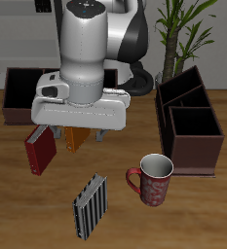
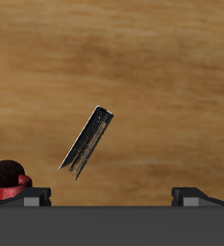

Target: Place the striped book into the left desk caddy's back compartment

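Two claw (image 1: 83, 137) fingers spread apart, empty, above striped book (image 1: 90, 205), touching nothing

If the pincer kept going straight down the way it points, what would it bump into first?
Probably the striped book: the wrist view shows it near the middle of the pincer's line. It sits slightly off-centre, so the bare table beside it is possible.

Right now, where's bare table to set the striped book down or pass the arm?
Free: the wood between the striped book and the table's front edge, and the strip between the mug and the left desk caddy. Crowded: under the gripper, where the red book and orange book stand.
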